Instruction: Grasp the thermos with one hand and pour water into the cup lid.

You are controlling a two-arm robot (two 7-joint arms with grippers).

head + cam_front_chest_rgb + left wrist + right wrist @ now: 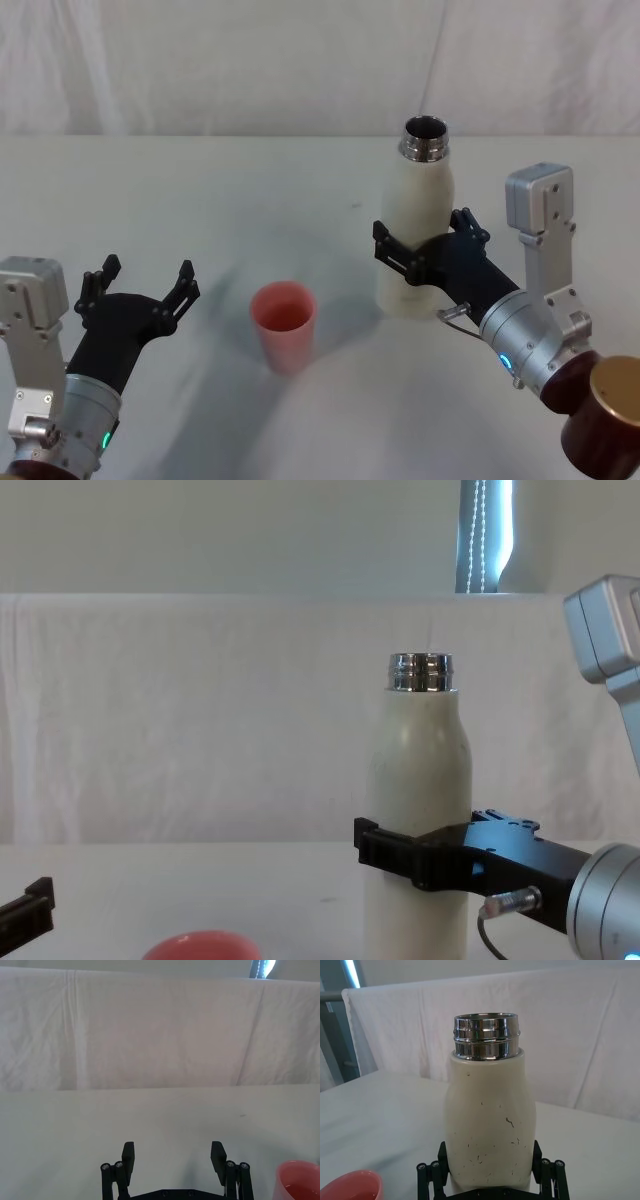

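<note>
right hand clamps matte cream thermos | round salmon cup lid

White table, creased white cloth backdrop.

We see the thermos, matt cream with a glossy steel neck, between the right gripper's matt black fingers.

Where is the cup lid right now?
In the head view the cup lid stands upright on the table, centre front, between the open left gripper and the thermos in the right gripper.
</note>
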